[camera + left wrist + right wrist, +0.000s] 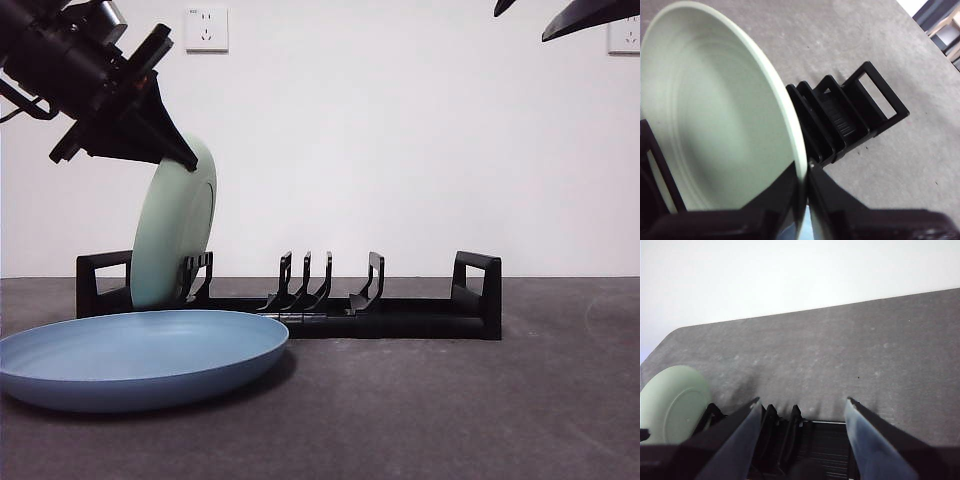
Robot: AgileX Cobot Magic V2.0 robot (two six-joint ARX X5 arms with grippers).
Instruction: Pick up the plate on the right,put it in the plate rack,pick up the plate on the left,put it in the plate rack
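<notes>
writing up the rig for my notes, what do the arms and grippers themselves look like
Both arms are black. The left gripper has two flat, wedge-shaped black jaws tapering to thin tips; in the front view its wrist is a blocky black housing with a silver-grey cylinder on top and a thin black cable looping off it. The right gripper has the same long tapered black jaws. No markings are visible.

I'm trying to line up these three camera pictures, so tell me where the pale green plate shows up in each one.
Front view: the pale green plate stands on edge at the rack's left end, its top rim pinched by the left gripper.
Left wrist view: it fills the left half, rim between the jaws.
Right wrist view: it sits small at the lower left edge.
Shared landmark: the black plate rack.
</notes>
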